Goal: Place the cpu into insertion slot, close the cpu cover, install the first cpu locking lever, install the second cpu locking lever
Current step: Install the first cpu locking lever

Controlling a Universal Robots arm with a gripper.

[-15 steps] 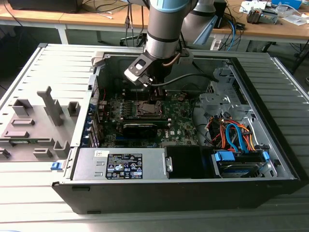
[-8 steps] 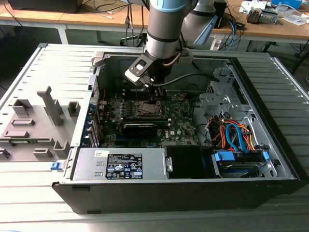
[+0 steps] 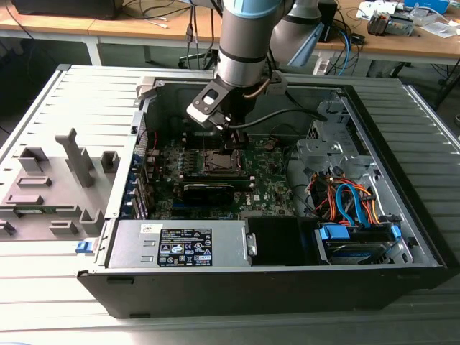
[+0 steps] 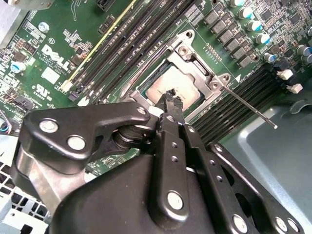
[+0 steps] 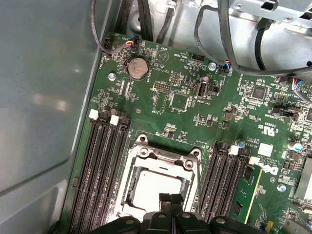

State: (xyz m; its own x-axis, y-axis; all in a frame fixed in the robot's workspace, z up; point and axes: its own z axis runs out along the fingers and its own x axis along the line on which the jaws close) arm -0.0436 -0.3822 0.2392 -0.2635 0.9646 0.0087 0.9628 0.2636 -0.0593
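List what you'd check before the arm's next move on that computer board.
1. Silver square CPU lying inside the silver-rimmed insertion slot: ok.
2. Metal cover frame fully down around the CPU: cannot tell.
3. Thin steel locking lever latched: not ok, its end sticks out free beside the slot.
4. Black gripper over the slot: ok.
5. Gripper shut, nothing visibly held: ok.
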